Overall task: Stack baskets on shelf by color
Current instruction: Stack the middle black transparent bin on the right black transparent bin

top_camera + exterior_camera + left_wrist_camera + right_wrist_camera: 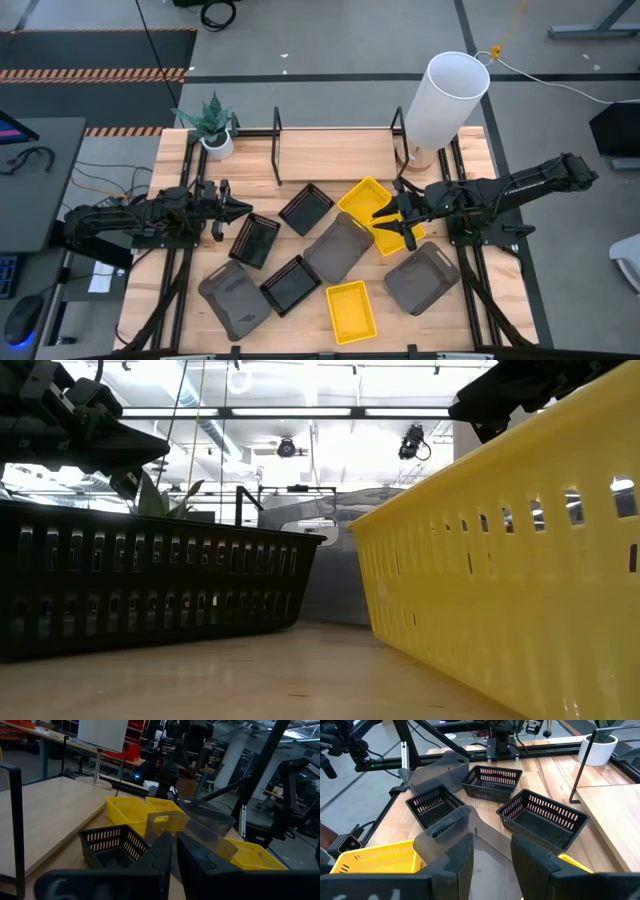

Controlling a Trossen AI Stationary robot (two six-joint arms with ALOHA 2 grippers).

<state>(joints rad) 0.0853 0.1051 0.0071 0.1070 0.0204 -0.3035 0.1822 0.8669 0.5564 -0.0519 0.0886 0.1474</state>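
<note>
Left gripper [240, 208] fingers nearly together, on nothing, hovering at the near corner of a black basket [256, 240] whose long axis runs roughly crosswise to the fingers' reach; right gripper [388, 217] fingers [532, 865] parted, empty, poised over the yellow baskets [385, 212] with the grey basket [339, 247] just ahead of the tips. Shelf [335, 152] bare of baskets, along the far table edge beyond both grippers, so nothing stacked yet. Judged: yellow pair nearest the right arm, black basket nearest the left, either pick well below the fingers
</note>
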